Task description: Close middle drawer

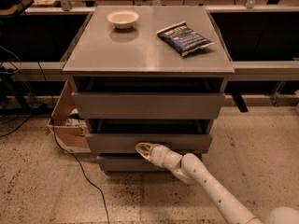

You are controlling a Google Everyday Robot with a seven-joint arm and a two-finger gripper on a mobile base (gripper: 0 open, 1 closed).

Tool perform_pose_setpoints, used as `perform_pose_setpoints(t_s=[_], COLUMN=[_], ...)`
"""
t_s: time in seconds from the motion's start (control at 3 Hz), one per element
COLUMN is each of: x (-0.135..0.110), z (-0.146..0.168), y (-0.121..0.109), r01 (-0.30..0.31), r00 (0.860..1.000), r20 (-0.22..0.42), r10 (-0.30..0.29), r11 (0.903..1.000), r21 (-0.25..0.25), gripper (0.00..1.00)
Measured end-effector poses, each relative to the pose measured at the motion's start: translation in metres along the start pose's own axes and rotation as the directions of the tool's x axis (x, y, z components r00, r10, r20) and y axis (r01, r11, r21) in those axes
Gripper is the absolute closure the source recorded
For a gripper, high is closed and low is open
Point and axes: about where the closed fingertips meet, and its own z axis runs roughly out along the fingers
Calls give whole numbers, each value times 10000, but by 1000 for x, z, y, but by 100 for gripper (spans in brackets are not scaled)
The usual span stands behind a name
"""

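Note:
The middle drawer point(187, 143) is a wide grey front, second of the cabinet's three fronts, still sticking out a little beyond the lowest front. A dark slot shows above it. My gripper point(143, 150) is at the end of the white arm that comes in from the lower right. It presses against the lower middle of the drawer's front. The taller top front point(147, 105) sits above, also slightly out. The lowest front point(121, 164) is partly hidden behind my gripper.
A white bowl point(122, 18) and a blue snack bag point(185, 38) lie on the cabinet top point(140, 55). An open cardboard box point(67, 125) and a black cable point(79, 171) lie on the floor at the cabinet's left. Tables stand behind.

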Motion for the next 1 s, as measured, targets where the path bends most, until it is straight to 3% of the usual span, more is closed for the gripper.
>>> perform_pose_setpoints(t_s=[0.67, 1.0], x=[-2, -1], z=[36, 30], y=[-16, -10], r01=[329, 103], r00=[9980, 9980], r20=[534, 628], r10=[-351, -110], r11=[9986, 9999], r21=[412, 116], gripper=[100, 100])
